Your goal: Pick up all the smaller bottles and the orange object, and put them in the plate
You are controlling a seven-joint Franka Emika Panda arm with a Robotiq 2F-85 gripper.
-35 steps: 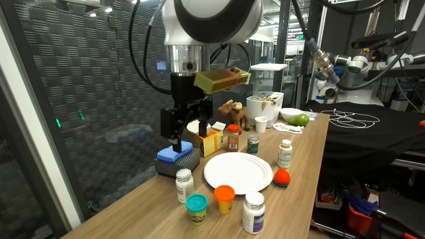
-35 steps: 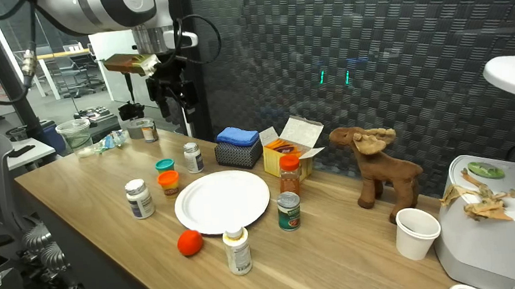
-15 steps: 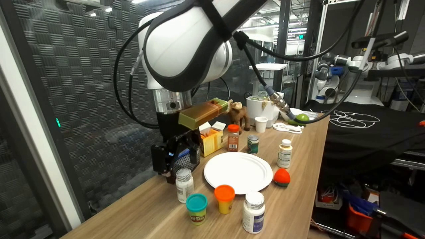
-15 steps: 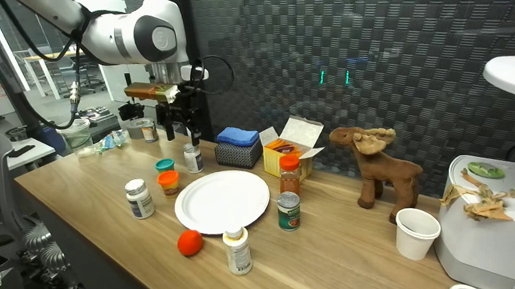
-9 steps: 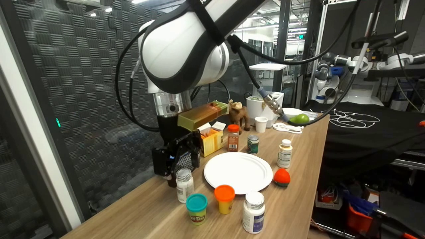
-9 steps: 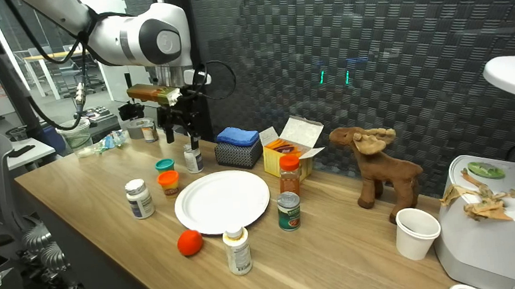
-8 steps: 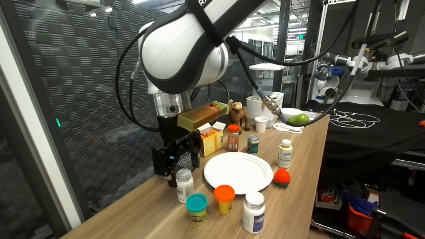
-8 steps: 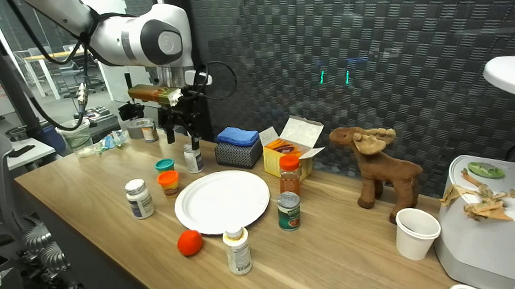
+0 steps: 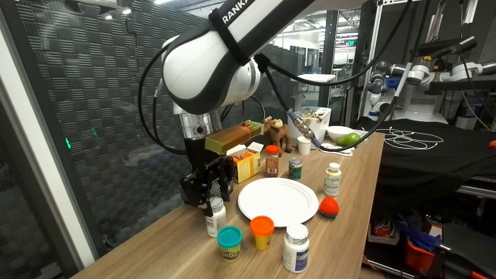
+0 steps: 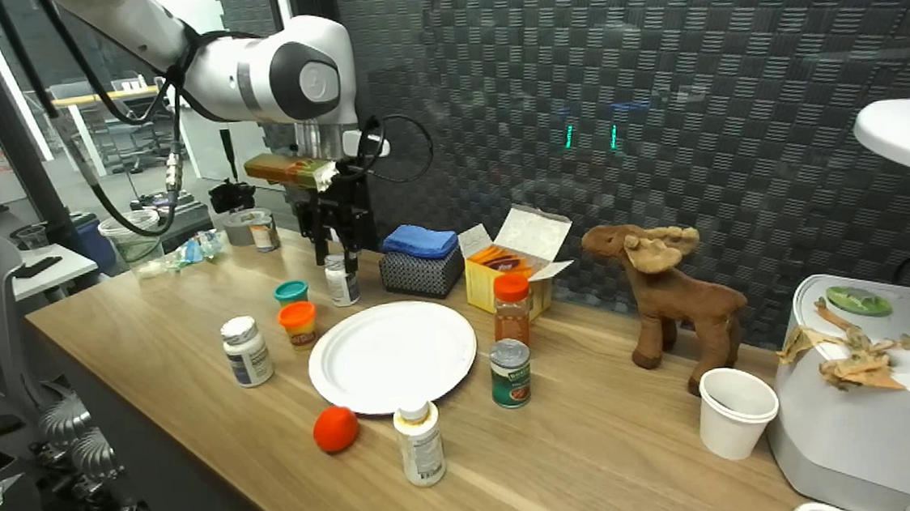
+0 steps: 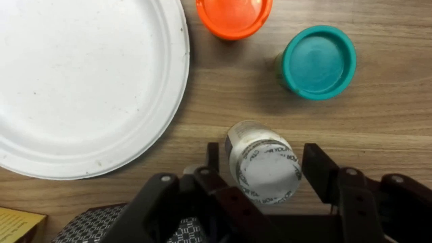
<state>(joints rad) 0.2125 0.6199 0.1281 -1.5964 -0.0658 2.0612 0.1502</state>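
Observation:
My gripper (image 11: 260, 152) is open around the upper part of a white bottle (image 11: 270, 172); a gap shows at its left finger, while the right finger is close to the cap. The same bottle stands upright in both exterior views (image 9: 217, 224) (image 10: 343, 287). The teal-lidded jar (image 11: 317, 64) and the orange-lidded yellow jar (image 11: 233, 17) stand nearby. Other white bottles (image 9: 295, 252) (image 9: 332, 182) and a red-capped bottle (image 9: 272, 162) stand around the white plate (image 9: 278, 201), which holds nothing. A round orange-red object (image 10: 335, 429) lies beside the plate.
A blue sponge (image 10: 420, 241) on a patterned box (image 10: 422, 273) stands close behind the gripper. An open yellow box (image 10: 497, 272), a green can (image 10: 511, 374), a toy moose (image 10: 669, 295) and white cups (image 10: 737, 412) stand along the table.
The gripper has come down almost straight to the white bottle, its fingers now nearer each other on both sides of it. The objects on the table have not moved.

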